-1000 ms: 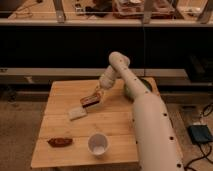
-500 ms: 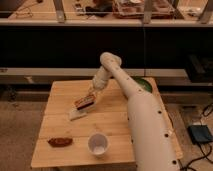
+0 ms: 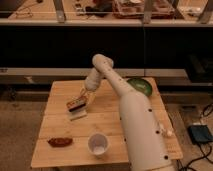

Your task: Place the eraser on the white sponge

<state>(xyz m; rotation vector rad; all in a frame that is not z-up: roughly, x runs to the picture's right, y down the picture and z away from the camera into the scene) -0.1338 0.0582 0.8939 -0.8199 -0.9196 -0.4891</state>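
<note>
Now the gripper (image 3: 81, 100) is pinching the eraser (image 3: 76, 104) tight, just above the white sponge (image 3: 78, 115) on the wooden table (image 3: 55, 130)

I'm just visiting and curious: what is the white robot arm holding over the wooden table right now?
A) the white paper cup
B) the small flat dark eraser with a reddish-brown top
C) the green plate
B: the end effector is shut on the small flat dark eraser with a reddish-brown top, just above the pale square white sponge.
</note>
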